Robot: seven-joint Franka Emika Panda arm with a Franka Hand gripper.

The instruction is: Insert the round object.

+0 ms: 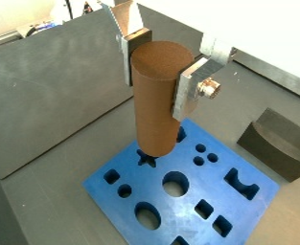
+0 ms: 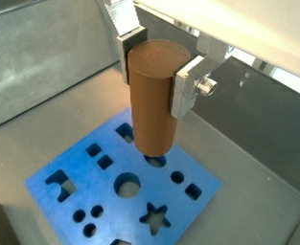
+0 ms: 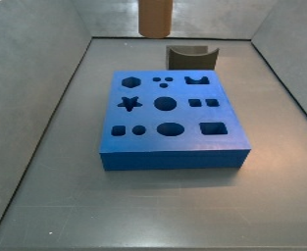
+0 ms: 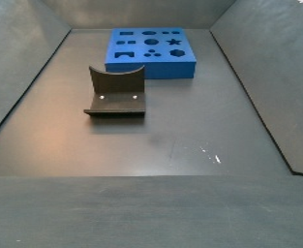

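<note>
My gripper [image 1: 159, 77] is shut on the round object [image 1: 155, 105], a smooth brown cylinder peg held upright by its top end between the two silver fingers [image 1: 191, 88]. It shows the same way in both wrist views, with the gripper [image 2: 159, 75] round the peg [image 2: 152, 105]. The peg hangs above the blue block [image 1: 120, 187], [image 2: 120, 206], clear of its top face. That face has several cut-outs, including a star and round holes. In a side view only the peg's lower end [image 3: 156, 15] shows, high above the far side of the block [image 3: 169, 159].
The dark fixture [image 4: 115, 94] stands on the grey floor beside the blue block [image 4: 154, 66]. It also shows in a side view [image 3: 188, 54] and in a wrist view [image 1: 280, 139]. Grey walls close in the floor on all sides.
</note>
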